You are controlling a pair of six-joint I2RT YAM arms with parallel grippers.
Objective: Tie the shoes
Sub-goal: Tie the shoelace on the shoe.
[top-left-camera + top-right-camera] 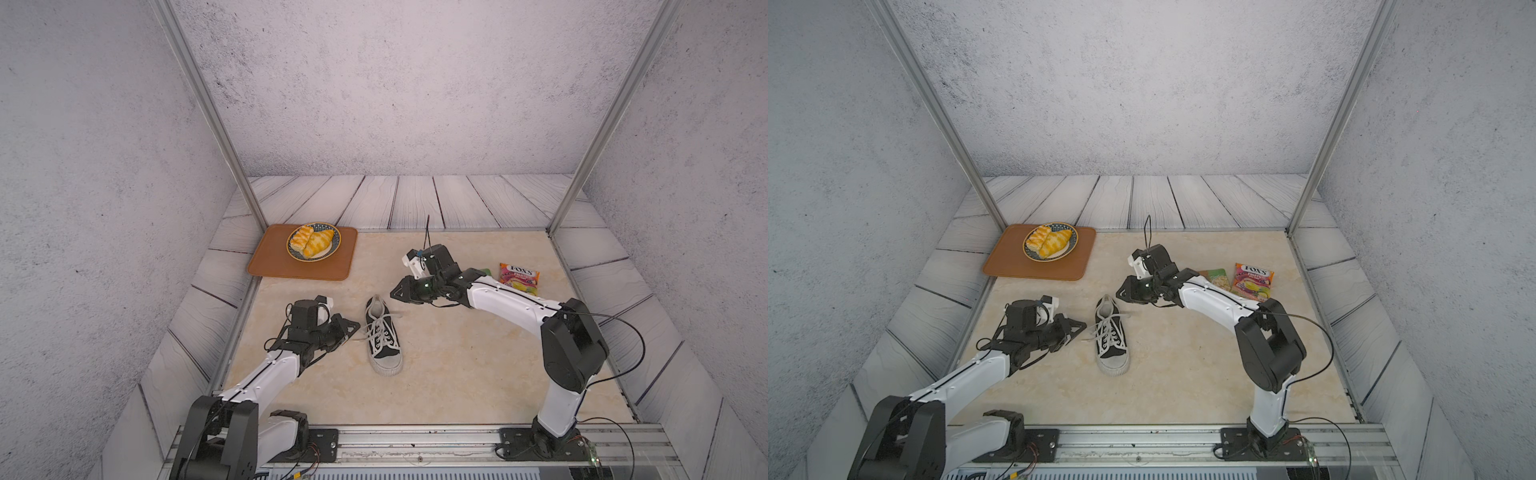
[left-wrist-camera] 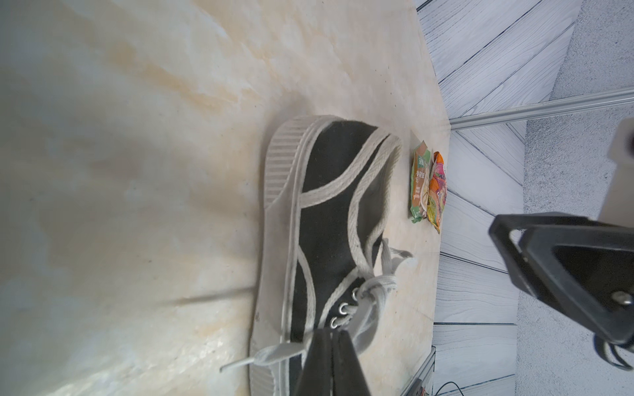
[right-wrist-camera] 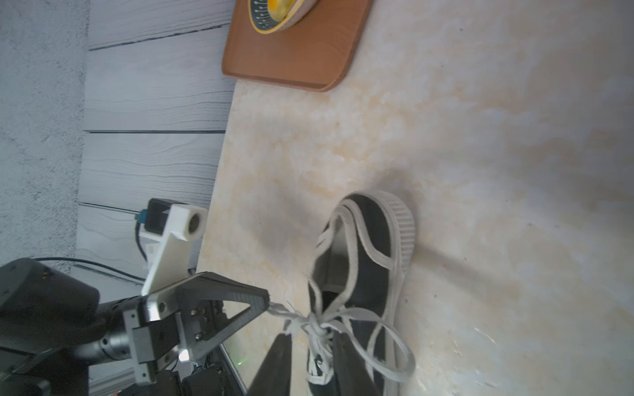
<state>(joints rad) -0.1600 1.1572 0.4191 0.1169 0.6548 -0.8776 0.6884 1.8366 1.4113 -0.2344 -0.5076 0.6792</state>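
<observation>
**Mid-scene: one grip closed, one open**

Near the middle of the cream marbled surface point(image 1: 457, 353) lies a black canvas low-top sneaker point(image 1: 384, 345) with a white rubber sole and toe cap. Its toe points towards the arm bases and its heel points away. Its flat white laces point(image 1: 380, 328) are gathered into a knot point(image 3: 317, 327) near the top eyelets (one loop spills over the shoe's side).

Beside the shoe, the left fingers point(image 1: 349, 326) are pressed together on one lace strand point(image 3: 279, 310), which runs from their tips to the knot. The right fingers point(image 1: 401, 291) sit near the heel, parted with a clear gap and holding nothing.

Far left, a brown rounded tray point(image 1: 270, 266) carries a blue-rimmed plate point(image 1: 336, 245) of glazed pastries point(image 1: 311, 242). Far right lie a pink candy packet point(image 1: 519, 277) and a green snack packet point(image 1: 1217, 279), side by side.
</observation>
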